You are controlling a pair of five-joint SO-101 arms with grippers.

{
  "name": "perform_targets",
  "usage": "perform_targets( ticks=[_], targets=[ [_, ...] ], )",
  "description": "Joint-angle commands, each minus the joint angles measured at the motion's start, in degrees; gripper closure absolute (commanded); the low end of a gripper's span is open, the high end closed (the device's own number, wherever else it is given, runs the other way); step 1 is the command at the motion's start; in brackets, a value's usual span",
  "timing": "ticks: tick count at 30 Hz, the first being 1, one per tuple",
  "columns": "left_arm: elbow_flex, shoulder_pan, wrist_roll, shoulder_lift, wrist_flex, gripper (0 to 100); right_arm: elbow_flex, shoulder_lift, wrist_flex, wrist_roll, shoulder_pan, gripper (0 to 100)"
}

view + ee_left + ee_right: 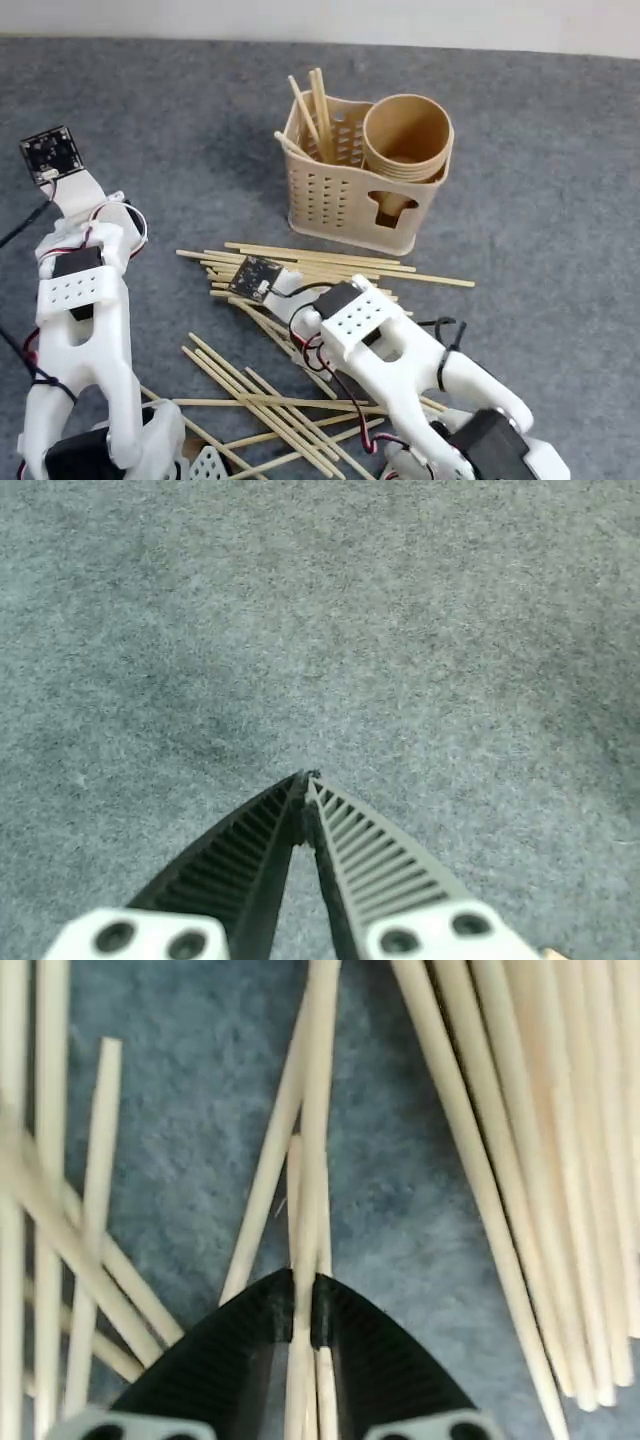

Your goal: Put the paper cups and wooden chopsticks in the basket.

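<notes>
A beige perforated basket (340, 205) stands at the back of the grey carpet. It holds stacked paper cups (405, 135) and a few upright wooden chopsticks (315, 105). Several loose chopsticks (330, 262) lie in front of the basket, and more (260, 400) lie nearer the arms. My right gripper (303, 1300) is low over the pile, shut on a single chopstick that runs between its jaws. My left gripper (303, 780) is shut and holds nothing over bare carpet, at the left away from the pile.
The left arm (80, 300) stands at the table's left side and the right arm (400, 360) at the front centre, over the chopsticks. Open carpet (550, 200) lies right of the basket and behind it.
</notes>
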Motion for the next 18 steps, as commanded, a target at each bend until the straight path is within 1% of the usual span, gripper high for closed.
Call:
perform_targets(
  ticks=[1,4,11,15,18],
  targets=[
    [-0.40,-0.92,0.18,-1.63,-1.23,99,-3.12,-7.16,0.84,0.09,-0.22,99.4],
    [-0.40,-0.92,0.18,-1.63,-1.23,99,-1.80,-12.35,0.92,-2.90,0.31,99.4],
    [-0.40,-0.92,0.18,-1.63,-1.23,99,0.04,-21.93,0.48,-3.69,2.24,99.4],
    [-0.40,-0.92,0.18,-1.63,-1.23,99,0.04,-25.45,0.75,-8.44,2.33,99.4],
    [-0.40,-0.92,0.18,-1.63,-1.23,99,0.04,-28.70,0.92,-9.67,2.33,99.4]
  ],
)
